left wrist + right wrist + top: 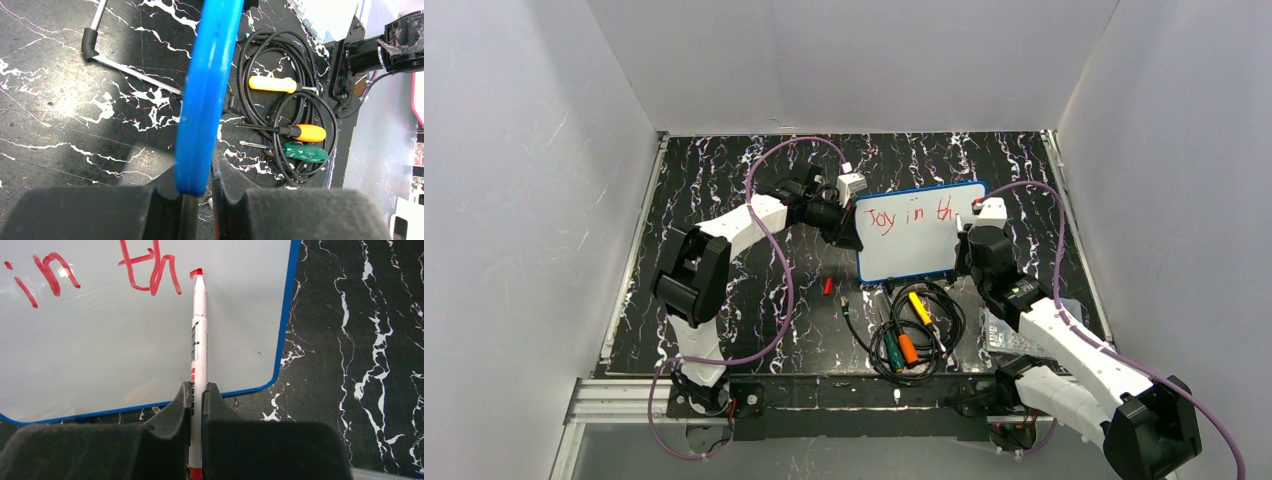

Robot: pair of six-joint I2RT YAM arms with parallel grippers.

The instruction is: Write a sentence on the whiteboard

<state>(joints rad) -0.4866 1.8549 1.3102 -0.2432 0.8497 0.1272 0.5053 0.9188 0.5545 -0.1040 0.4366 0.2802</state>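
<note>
whiteboard (pixel 919 250): centre-back of worktop (pixel 724 300), blue rim
sentence (pixel 911 213): red "Joy in th" along board's top, unfinished
left gripper (pixel 196 192): clamped on board's rim, at board's 9 o'clock
right gripper (pixel 197 400): clamped on red marker (pixel 198 325), tip on board, 3 o'clock of "th"
cable (pixel 944 300), screwdrivers (pixel 907 347): 6 o'clock of board

Screwdrivers (pixel 908 348) just before the whiteboard (pixel 914 250)
</note>
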